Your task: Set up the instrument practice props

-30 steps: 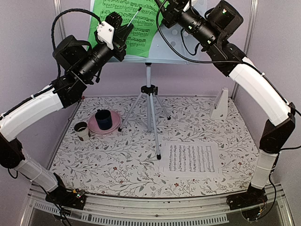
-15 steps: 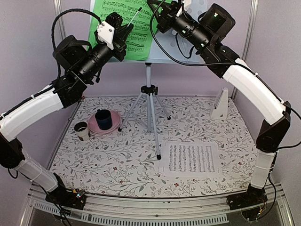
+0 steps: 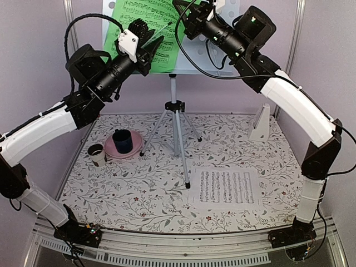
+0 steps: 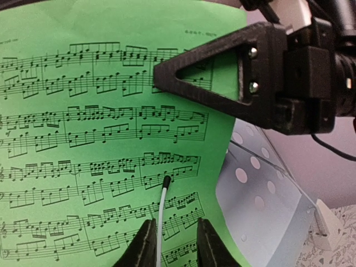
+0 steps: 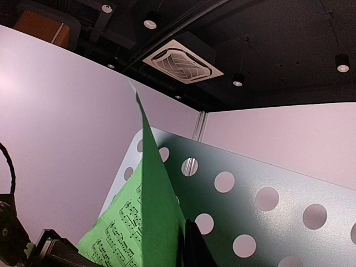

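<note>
The green sheet leans on the pale grey hole-punched desk of the music stand, whose tripod stands mid-table. My right gripper is shut on the green sheet's right edge; one black finger lies over the page and the desk rises behind. My left gripper faces the page, open, with a thin white black-tipped wire running along its left finger. The white sheet lies flat at front right. The white metronome stands at back right.
A dark blue cup sits on a pink plate at the left, with a small white cup beside it. The tripod's front leg reaches toward the white sheet. Lilac walls close in behind and on both sides.
My right gripper has moved left and slightly down, carrying the green sheet's edge with it. My left gripper has stayed nearly in place by the page.
</note>
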Action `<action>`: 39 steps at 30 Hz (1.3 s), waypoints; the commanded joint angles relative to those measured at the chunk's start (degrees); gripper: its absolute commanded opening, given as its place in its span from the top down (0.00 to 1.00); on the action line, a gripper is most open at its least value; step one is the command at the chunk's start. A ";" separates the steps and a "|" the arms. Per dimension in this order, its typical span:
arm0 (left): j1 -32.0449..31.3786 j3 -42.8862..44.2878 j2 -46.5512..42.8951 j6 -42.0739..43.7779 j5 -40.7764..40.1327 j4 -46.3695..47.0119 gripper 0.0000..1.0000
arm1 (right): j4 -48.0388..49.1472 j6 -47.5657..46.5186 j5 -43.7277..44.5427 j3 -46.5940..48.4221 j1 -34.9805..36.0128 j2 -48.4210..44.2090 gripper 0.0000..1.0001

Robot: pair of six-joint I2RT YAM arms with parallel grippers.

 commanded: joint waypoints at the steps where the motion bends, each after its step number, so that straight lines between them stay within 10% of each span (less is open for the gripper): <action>1: -0.25 -1.91 -1.24 -0.69 2.32 -1.67 0.64 | 2.05 -0.86 0.63 0.02 -0.20 0.90 0.93; 10: -2.33 -6.51 -5.45 -1.08 2.30 -4.29 0.34 | 2.66 -1.52 1.91 0.08 -0.58 1.20 0.85; 26: -3.38 -14.08 -20.41 -13.42 -10.81 -8.43 0.39 | 4.25 -0.78 2.80 0.21 -1.83 0.58 0.65; 32: 1.22 -7.84 -19.48 -18.11 -17.63 -13.67 0.36 | 4.63 -0.42 4.59 1.30 -2.03 0.60 0.50; 39: 5.15 3.14 -12.49 -22.12 -19.30 -21.83 0.09 | 4.74 -0.09 5.40 1.11 -3.14 0.32 0.49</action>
